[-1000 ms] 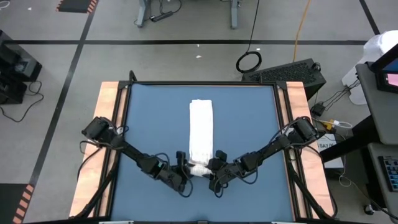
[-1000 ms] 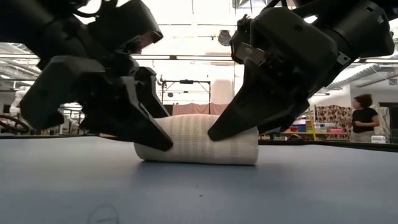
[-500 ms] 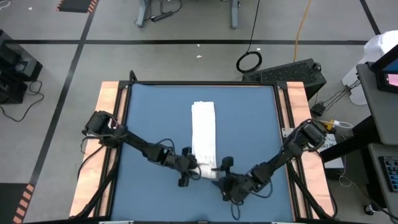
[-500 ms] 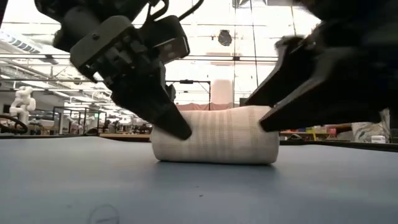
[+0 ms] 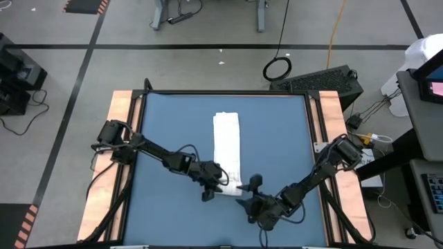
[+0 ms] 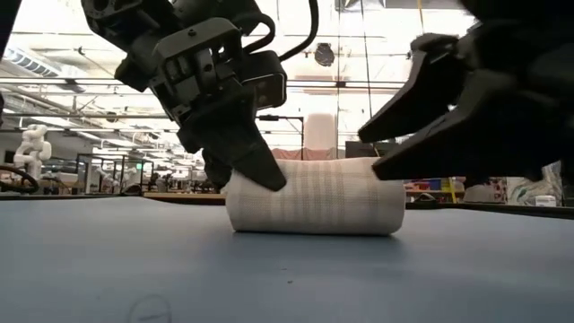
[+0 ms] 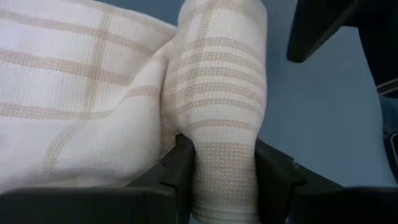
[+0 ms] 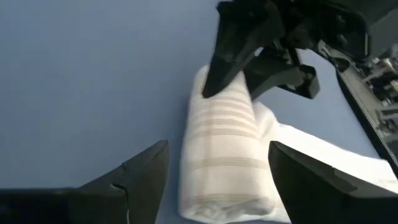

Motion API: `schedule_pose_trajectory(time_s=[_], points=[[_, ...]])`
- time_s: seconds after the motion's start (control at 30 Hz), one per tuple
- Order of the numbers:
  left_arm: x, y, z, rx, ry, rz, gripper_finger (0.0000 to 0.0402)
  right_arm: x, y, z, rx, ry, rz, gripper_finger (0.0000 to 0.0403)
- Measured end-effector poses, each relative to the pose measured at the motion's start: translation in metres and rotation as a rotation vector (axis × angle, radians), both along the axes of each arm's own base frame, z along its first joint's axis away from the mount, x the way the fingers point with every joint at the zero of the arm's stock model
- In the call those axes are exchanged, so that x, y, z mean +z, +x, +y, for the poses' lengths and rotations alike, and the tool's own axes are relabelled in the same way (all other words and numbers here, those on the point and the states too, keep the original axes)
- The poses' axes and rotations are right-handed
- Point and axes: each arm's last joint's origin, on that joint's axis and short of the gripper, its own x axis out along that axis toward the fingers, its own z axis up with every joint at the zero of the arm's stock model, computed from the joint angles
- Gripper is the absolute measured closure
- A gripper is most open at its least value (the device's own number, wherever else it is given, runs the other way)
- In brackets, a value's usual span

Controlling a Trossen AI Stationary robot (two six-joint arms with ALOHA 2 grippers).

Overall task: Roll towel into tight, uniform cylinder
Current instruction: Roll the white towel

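Blue table (image 5: 166, 124), wood side rails; towel (image 5: 226, 142) part-rolled; grey floor around.

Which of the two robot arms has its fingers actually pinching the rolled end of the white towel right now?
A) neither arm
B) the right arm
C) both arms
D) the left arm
D: the left gripper has its fingers on either side of the rolled end of the towel, while the right gripper stands open, short of the roll.

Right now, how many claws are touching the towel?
1: the left claw is shut on the towel's rolled end. The right claw stands open just off its other end, not touching.
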Motion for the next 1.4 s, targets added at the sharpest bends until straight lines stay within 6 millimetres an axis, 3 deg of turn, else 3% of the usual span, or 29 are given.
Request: schedule_pose_trajectory(time_s=[0.2, 0.53, 0.73, 0.9, 1.1, 1.27, 1.4], points=[[0.0, 0.0, 0.001, 0.011, -0.012, 0.006, 0.0275, -0.004, 0.01, -0.017, -0.037, 0.134, 0.054, 0.014], [0.0, 0.0, 0.0, 0.008, 0.0, -0.005, 0.0268, -0.006, 0.016, -0.031, -0.12, 0.309, 0.097, 0.0188], [0.005, 0.001, -0.005, 0.046, 0.082, -0.069, 0.0227, -0.008, 0.017, -0.035, -0.125, 0.369, 0.142, 0.0176], [0.022, -0.005, -0.013, 0.064, 0.219, -0.148, 0.0178, -0.011, 0.016, -0.038, -0.149, 0.421, 0.178, 0.0169], [0.05, -0.018, -0.037, 0.046, 0.442, -0.297, 0.0139, -0.012, 0.019, -0.044, -0.185, 0.466, 0.185, 0.0182], [0.049, -0.028, -0.062, -0.019, 0.565, -0.341, 0.0132, -0.012, 0.023, -0.051, -0.206, 0.529, 0.207, 0.019], [0.037, -0.034, -0.079, -0.089, 0.644, -0.334, 0.0131, -0.012, 0.025, -0.056, -0.214, 0.549, 0.216, 0.019]])
